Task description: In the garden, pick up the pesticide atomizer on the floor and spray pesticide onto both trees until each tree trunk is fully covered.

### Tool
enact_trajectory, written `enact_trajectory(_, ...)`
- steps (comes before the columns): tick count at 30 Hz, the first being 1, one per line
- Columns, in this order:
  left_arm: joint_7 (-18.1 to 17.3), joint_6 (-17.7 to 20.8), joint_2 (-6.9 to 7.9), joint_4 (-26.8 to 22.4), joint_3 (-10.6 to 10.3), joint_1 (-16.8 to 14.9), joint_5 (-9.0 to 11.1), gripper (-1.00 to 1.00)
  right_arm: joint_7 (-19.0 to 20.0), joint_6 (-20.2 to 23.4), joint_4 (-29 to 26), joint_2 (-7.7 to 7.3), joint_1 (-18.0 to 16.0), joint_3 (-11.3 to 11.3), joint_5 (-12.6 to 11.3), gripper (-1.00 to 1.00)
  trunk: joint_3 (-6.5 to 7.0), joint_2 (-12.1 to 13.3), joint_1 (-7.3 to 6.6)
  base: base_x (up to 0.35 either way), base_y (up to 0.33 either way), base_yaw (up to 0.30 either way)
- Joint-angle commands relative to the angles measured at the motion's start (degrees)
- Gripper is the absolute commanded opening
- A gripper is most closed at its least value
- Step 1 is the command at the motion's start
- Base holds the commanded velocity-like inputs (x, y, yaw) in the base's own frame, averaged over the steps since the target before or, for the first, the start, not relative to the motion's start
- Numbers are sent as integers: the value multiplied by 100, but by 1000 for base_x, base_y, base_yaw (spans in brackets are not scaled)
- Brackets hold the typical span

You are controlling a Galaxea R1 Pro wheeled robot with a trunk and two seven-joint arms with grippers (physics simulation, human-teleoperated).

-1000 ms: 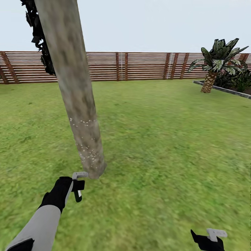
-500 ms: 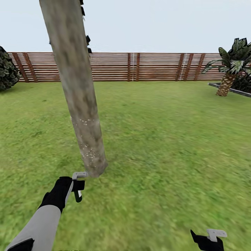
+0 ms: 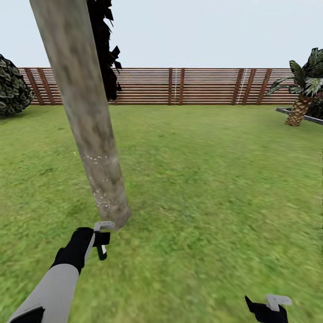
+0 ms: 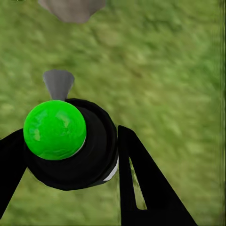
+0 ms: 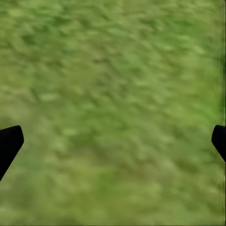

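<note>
Garden lawn (image 3: 215, 179) all round, green and blurred, closed off at the far end by a brown slatted fence (image 3: 197, 85). Thick mottled grey-beige tree trunk (image 3: 85, 121) leaning up and to the left from the grass, speckled with small white dots on its lower part; dark ragged foliage (image 3: 104, 45) hanging behind it near the top. Round dark bush (image 3: 12, 87) at the far left by the fence, short palm (image 3: 301, 89) with a scaly brown stem at the far right beside a grey kerb.

Left claw (image 3: 101, 244) held low just in front of the trunk's base, near it but apart. Closed round the pesticide atomizer (image 4: 70, 141): seen from the left wrist as a round black body with a bright green dome on top and a grey nozzle pointing away toward the trunk's foot (image 4: 70, 8). Black fingers (image 4: 146, 188) pressed against both sides of the bottle. From the head, only a pale grey bracket and a dark strip visible at that spot, the bottle itself too small to make out.

Right claw (image 3: 269, 309) low at the bottom right, over bare grass, well apart from the trunk. Spread wide: fingertips (image 5: 9, 143) at opposite edges of the right wrist view, nothing between them but lawn (image 5: 113, 113).
</note>
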Motion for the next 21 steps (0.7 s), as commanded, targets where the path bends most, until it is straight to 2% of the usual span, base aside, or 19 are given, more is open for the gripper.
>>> enact_trajectory(1, 3, -1, -10, -1, -1, 0, 5, -100, 0, 0, 0, 0, 0, 0, 0, 100, 0, 0, 0, 119, -322, 0)
enact_trajectory(6, 3, -1, -19, 1, -1, 0, 30, -100, -4, 0, 0, 0, 0, 0, 0, 100, 0, 0, 0, 119, -323, 43)
enact_trajectory(21, -4, -1, -21, 5, -1, -2, 32, -100, 0, 0, 0, 0, 0, 0, 0, 100, 0, 0, 0, 119, -322, 276)
